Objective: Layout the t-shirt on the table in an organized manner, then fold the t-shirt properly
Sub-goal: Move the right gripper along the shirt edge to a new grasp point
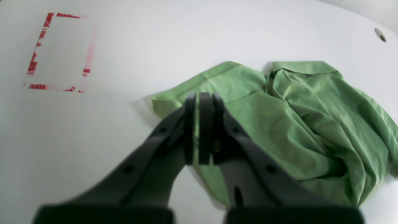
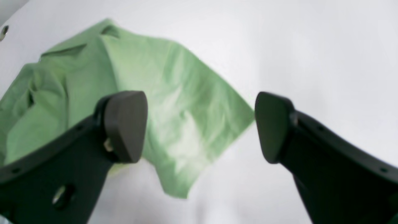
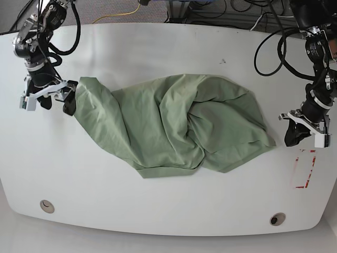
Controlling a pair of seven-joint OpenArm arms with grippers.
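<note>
The pale green t-shirt (image 3: 174, 121) lies crumpled and twisted across the middle of the white table (image 3: 158, 211). My left gripper (image 1: 199, 97) is shut, with the t-shirt (image 1: 295, 124) spread under and beyond it and a thin green sliver showing between the pads. In the base view that left gripper (image 3: 293, 138) stands a short way off the shirt's right corner, which curls up a little off the table. My right gripper (image 2: 199, 124) is open and holds nothing, and a flat corner of the t-shirt (image 2: 174, 102) lies below it. In the base view the right gripper (image 3: 51, 100) sits beside the shirt's left end.
A red rectangular marking (image 3: 312, 161) is on the table just in front of the left arm, also in the left wrist view as the red marking (image 1: 32, 65). Two grommet holes (image 3: 46, 206) (image 3: 277, 219) sit near the front edge. Cables (image 3: 210, 16) run behind the table.
</note>
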